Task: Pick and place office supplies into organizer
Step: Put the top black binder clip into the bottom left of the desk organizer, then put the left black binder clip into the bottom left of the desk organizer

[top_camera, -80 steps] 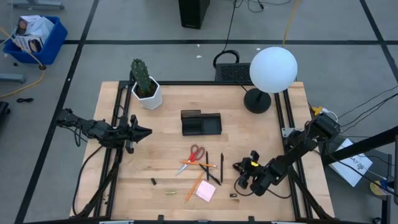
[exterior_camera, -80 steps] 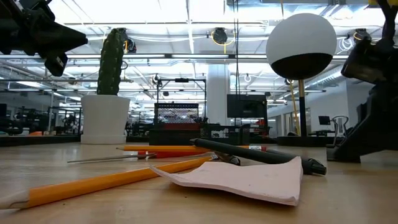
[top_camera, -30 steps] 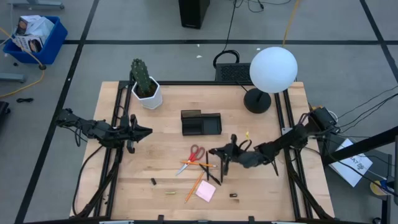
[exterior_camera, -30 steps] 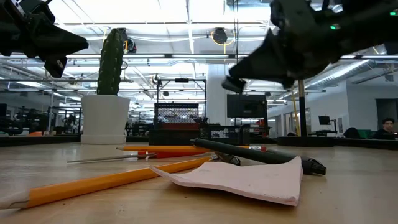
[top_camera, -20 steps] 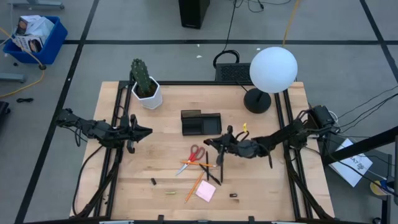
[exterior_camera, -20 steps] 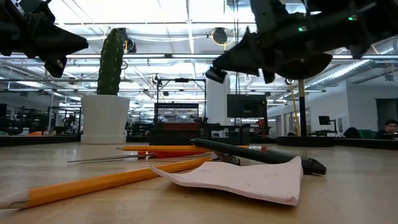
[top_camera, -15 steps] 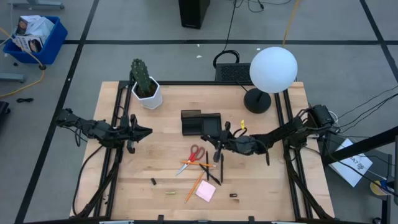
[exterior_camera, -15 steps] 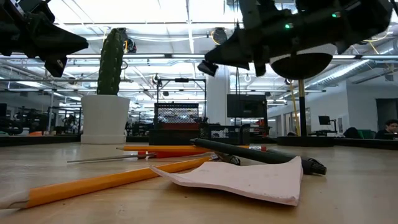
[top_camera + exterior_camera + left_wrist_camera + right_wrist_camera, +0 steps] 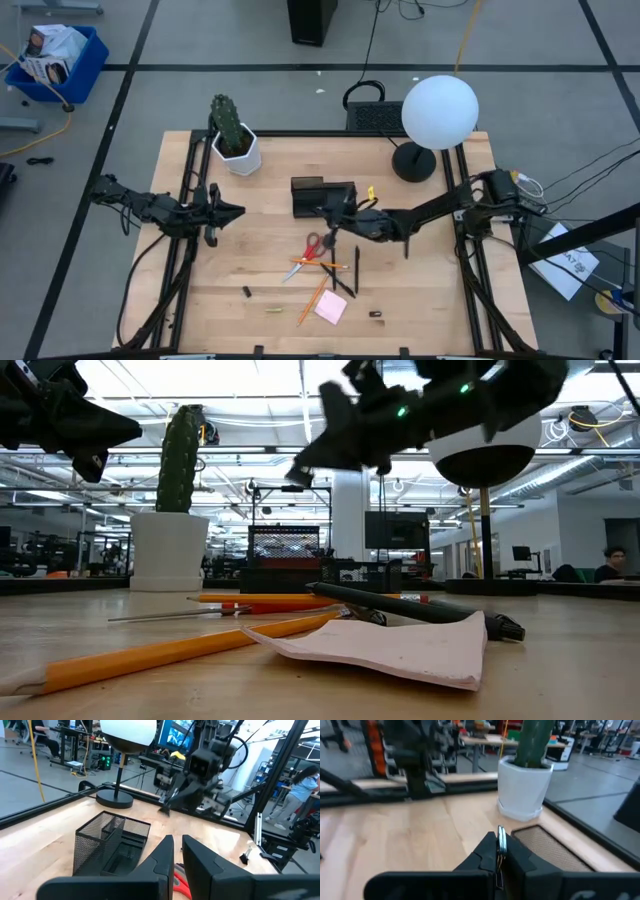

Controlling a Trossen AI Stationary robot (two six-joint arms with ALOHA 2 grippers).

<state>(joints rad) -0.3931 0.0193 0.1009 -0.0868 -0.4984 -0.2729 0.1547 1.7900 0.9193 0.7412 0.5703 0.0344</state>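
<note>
The black mesh organizer (image 9: 323, 197) stands mid-table and also shows in the left wrist view (image 9: 107, 842). On the near side of it lie the red-handled scissors (image 9: 315, 248), orange pencils (image 9: 318, 297), black pens (image 9: 343, 280) and the pink pad (image 9: 331, 306). Tiny black clips (image 9: 246, 291) (image 9: 376, 314) lie nearer the front edge. My right gripper (image 9: 330, 213) hovers at the organizer's near right side, raised above the table (image 9: 296, 477), shut on a small silvery piece. My left gripper (image 9: 238, 211) waits at the table's left, its fingers a narrow gap apart (image 9: 178, 851). My right gripper pinches a small silvery wire piece (image 9: 501, 839) between its two fingertips; it looks like part of a clip, though the fingers hide most of it. The fingers point toward the table's left. The piece is lifted clear of the table.
A white hexagonal cactus pot (image 9: 238, 150) stands at the far left. A globe lamp (image 9: 438, 110) with a black base (image 9: 412, 162) stands at the far right. A small yellowish item (image 9: 272, 310) lies near the front edge. Bare wood lies left of the scissors.
My right gripper has travelled from above the pens toward the table's far left, ending beside the organizer and rising well above the table. It has closed. The supplies on the table have not moved.
</note>
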